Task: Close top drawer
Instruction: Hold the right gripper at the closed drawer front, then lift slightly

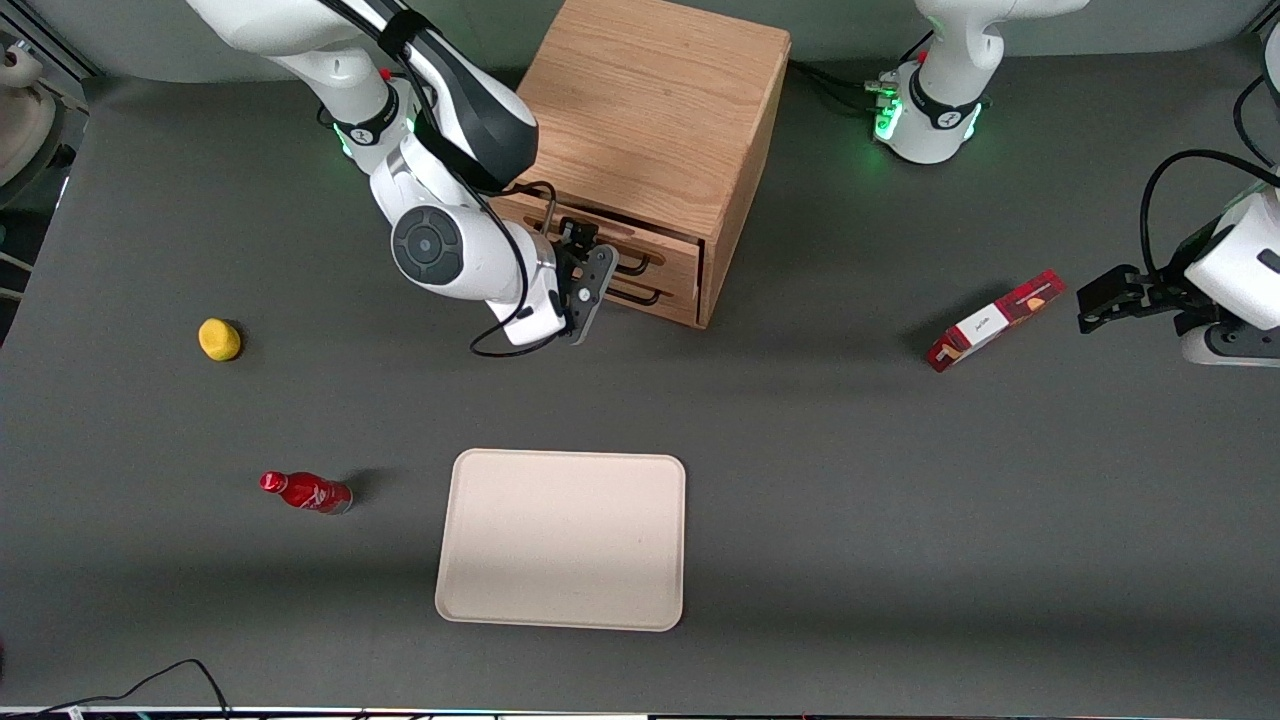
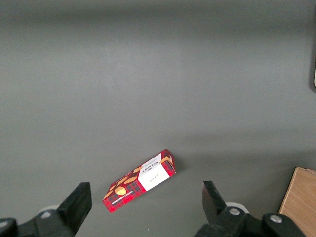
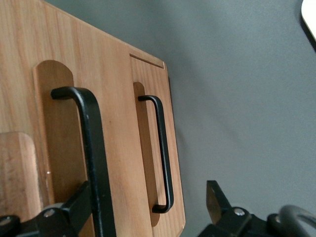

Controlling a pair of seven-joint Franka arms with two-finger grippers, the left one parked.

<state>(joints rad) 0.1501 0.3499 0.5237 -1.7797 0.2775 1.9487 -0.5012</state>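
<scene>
Top drawer (image 1: 610, 245) of cabinet (image 1: 655, 120): nearly flush with cabinet front, above lower drawer (image 1: 640, 290). Gripper (image 1: 590, 275): at drawer front, jaws parted, one finger (image 3: 81, 205) against black handle (image 3: 91, 148), clasping nothing. Risk: finger snagging handle, tugging drawer outward on retreat.

top drawer (image 1: 600, 235): front part-hidden by arm | pincer (image 3: 148, 207): fingertips cut off

My tool (image 1: 585, 262) hangs over a dark grey matte surface (image 1: 850, 500) that fills nearly the whole scene. At twelve o'clock a paler strip (image 1: 850, 25) edges it. Soft overhead light lays broad, faint shadow bands across the surface.
</scene>
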